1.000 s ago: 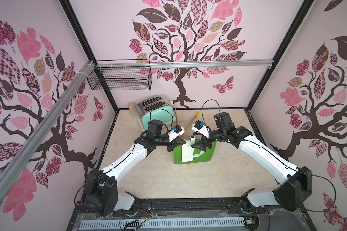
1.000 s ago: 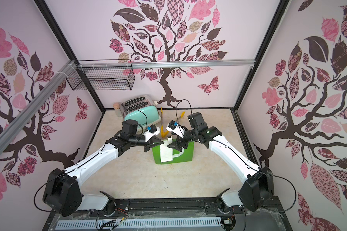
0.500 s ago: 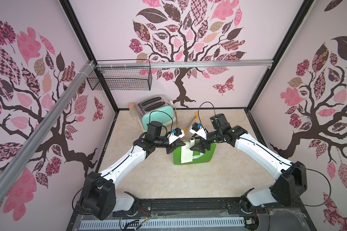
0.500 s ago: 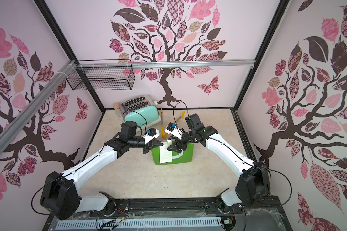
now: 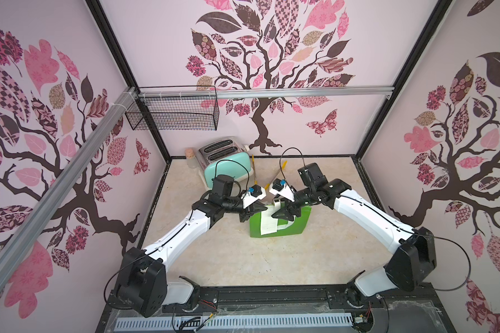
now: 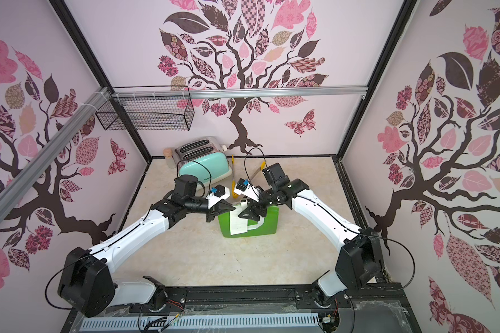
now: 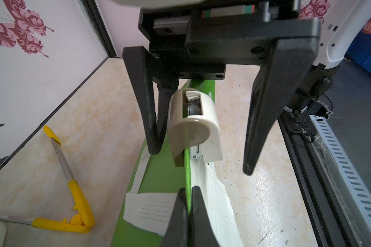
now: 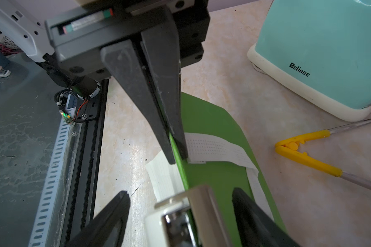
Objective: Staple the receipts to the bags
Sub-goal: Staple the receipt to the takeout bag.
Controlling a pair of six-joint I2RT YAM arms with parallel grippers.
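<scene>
Standing upright on the beige marbled tabletop (image 5: 228, 259), the bright green flat tote-like bag (image 5: 300, 227) looks thin and floppy. The long narrow white paper receipt (image 5: 267, 226) hanging on its robot-side face is light and tearable, so both want pinching together at the top edge. The left gripper (image 7: 188, 192), reaching in level, is clamped there; the right gripper (image 8: 180, 192) spreads its jaws wide around the cream plastic stapler (image 7: 193, 128) straddling that edge.

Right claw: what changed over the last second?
The right claw came down a little, its open jaws either side of the small cream stapler. Unchanged: left claw shut on the top edge of the bright green flat bag; bag, stapler and long white paper receipt in place.
</scene>
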